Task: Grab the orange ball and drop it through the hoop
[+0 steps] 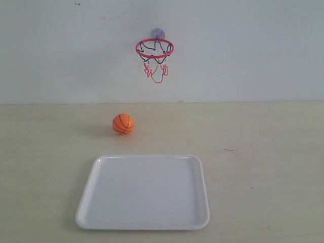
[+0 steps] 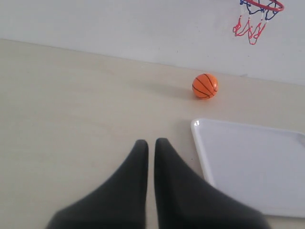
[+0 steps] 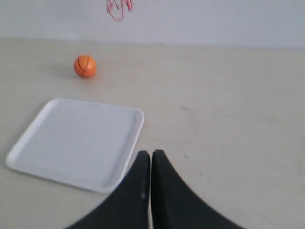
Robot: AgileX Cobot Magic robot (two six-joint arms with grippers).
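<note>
The orange ball point(image 1: 123, 123) rests on the tabletop behind the white tray, a little left of centre; it also shows as the orange ball point(image 2: 205, 86) and the orange ball point(image 3: 85, 66) in the wrist views. The hoop point(image 1: 154, 48) with its red ring and string net hangs on the back wall above, slightly right of the ball; part of the hoop point(image 2: 259, 9) shows from the left wrist, and only the net point(image 3: 118, 9) from the right. My left gripper point(image 2: 151, 144) and right gripper point(image 3: 150, 155) are both shut on nothing, far from the ball. Neither arm appears in the exterior view.
A white tray point(image 1: 144, 224), bare inside, lies flat on the table near the front, between the ball and the camera. Its edge point(image 2: 200, 143) lies beside my left gripper and its corner point(image 3: 136, 124) beside my right. The wall rises behind the table.
</note>
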